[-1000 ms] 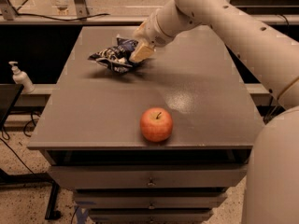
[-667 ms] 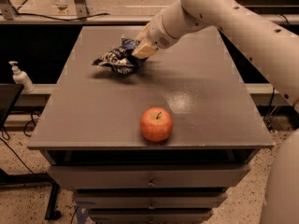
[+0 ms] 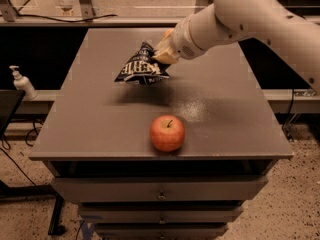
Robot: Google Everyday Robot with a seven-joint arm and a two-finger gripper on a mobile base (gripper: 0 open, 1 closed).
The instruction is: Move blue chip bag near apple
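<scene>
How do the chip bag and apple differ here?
The chip bag is dark blue, crinkled and angular; the apple is red-orange, smooth and round. The bag hangs above the table, pinched at its upper corner by the gripper; the apple rests near the front edge.

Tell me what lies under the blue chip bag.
The blue chip bag hangs from the gripper, clear of the surface; beneath is only bare table and its shadow. The apple sits nearer the front edge. Nothing beneath is covered.

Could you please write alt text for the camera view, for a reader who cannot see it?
The hand holds a blue chip bag by its top, just above the far middle of a grey table. A red apple sits near the front edge, apart from the chip bag.
</scene>
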